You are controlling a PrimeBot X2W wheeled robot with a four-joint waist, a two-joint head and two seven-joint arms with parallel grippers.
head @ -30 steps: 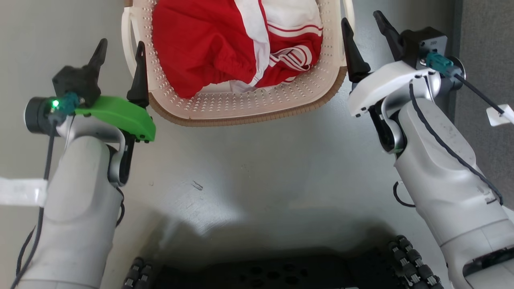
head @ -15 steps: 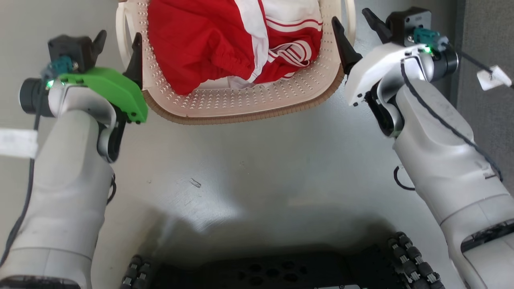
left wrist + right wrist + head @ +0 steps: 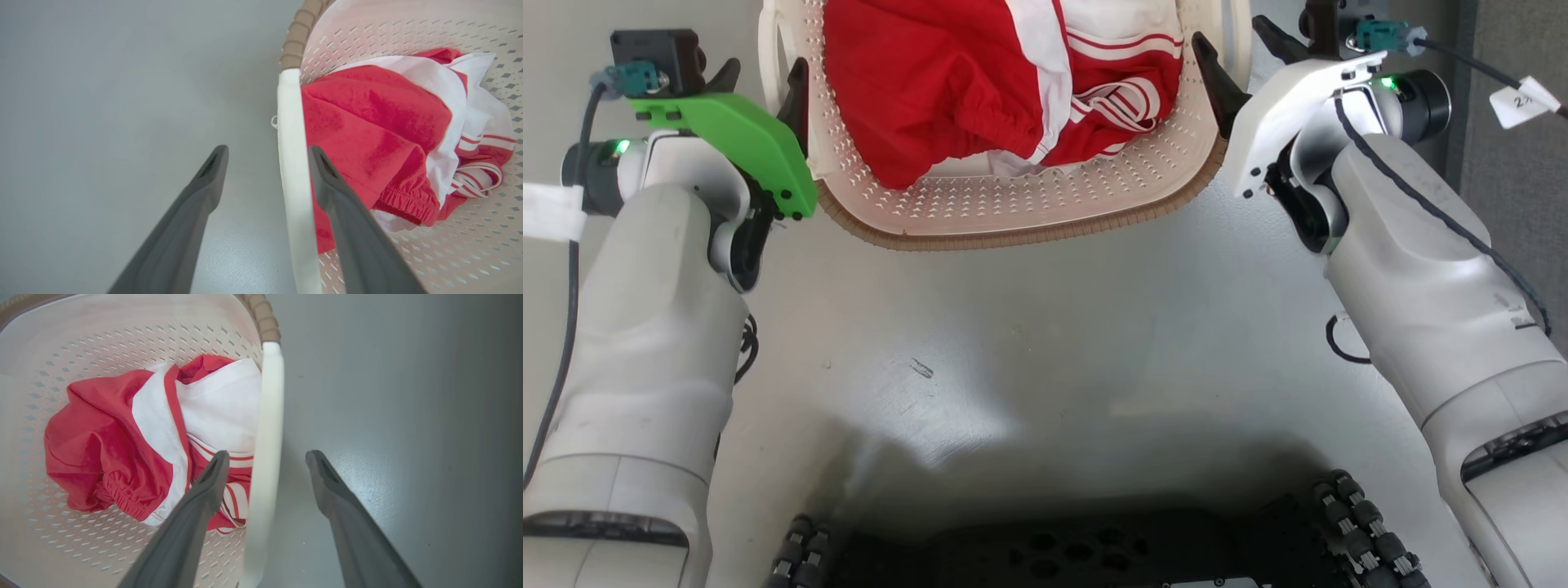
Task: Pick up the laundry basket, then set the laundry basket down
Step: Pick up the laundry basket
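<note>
Left gripper (image 3: 267, 150) released, straddling left handle (image 3: 291, 171) of laundry basket (image 3: 1013, 219); right gripper (image 3: 267, 454) released, straddling right handle (image 3: 269, 400); red-and-white garment (image 3: 931, 82) inside

L gripper (image 3: 766, 65), R gripper (image 3: 1227, 31): fingers (image 3: 196, 204) apart (arms fwd)

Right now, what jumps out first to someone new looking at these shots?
The bright red and white clothes heaped in the laundry basket, at the top centre of the head view, grab the eye first. Next, each open tool straddles a white side handle: the left tool over the left handle, the right tool over the right handle. The green cover on the left wrist also stands out.
</note>
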